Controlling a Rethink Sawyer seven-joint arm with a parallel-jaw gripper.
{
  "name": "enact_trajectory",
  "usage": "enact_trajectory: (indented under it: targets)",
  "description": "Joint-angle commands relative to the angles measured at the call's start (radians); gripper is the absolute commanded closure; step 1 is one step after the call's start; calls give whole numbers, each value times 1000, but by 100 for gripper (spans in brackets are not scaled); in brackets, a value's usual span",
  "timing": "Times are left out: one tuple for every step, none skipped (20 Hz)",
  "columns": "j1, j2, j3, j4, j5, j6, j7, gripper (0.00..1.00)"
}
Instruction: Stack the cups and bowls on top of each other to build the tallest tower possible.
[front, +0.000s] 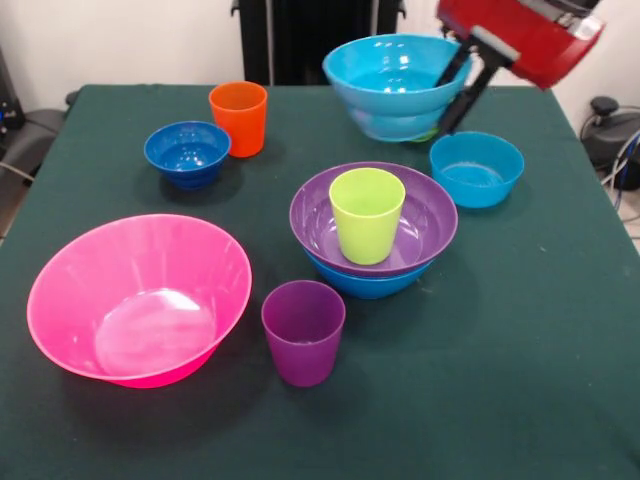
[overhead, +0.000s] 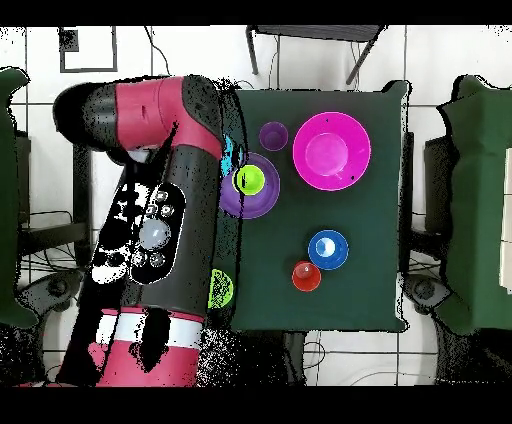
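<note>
Closest to the camera in the front view is the purple cup (front: 303, 331), standing upright on the green table (front: 520, 380) with the huge pink bowl (front: 139, 298) just to its left, sitting flat. Right behind the purple cup sits the start of a stack: the lime green cup (front: 367, 214) upright inside the purple bowl (front: 425, 215), which is nested in a blue bowl (front: 365, 283) peeking out underneath. To the right of that is a small turquoise bowl (front: 477, 168) on its own. Further back on the left, the dark blue bowl (front: 187, 152) sits just beside the orange cup (front: 238, 118). At the far end, the gripper (front: 458, 92) is clamped on the rim of a bigger turquoise bowl (front: 390, 75), one black finger inside and one outside; something lime green shows under its base. From overhead the arm (overhead: 165, 225) covers that corner.
</note>
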Motion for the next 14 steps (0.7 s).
enact_trajectory:
  targets:
    - [-37, 14, 92, 98, -114, -133, -167, 100]
    - [-38, 15, 95, 98, -119, -140, -169, 100]
    - [-39, 17, 97, 98, -123, -146, -171, 100]
    - [-40, 18, 99, 98, -128, -153, -173, 100]
    - [-41, 20, 102, 98, -132, -160, -175, 100]
    - [-42, 21, 104, 101, -131, -163, -167, 100]
    - [-42, 23, 106, 103, -130, -166, -160, 100]
    - [-43, 24, 109, 106, -129, -170, -153, 100]
    - [-44, 25, 111, 108, -128, -173, -146, 100]
    - [-47, 25, 118, 116, -122, -175, -143, 100]
    - [-51, 24, 125, 123, -115, -178, -140, 100]
    - [-54, 23, 132, 130, -109, -180, -137, 100]
    - [-53, 23, 131, 137, -108, -187, -129, 100]
    - [-51, 22, 131, 144, -107, -193, -121, 100]
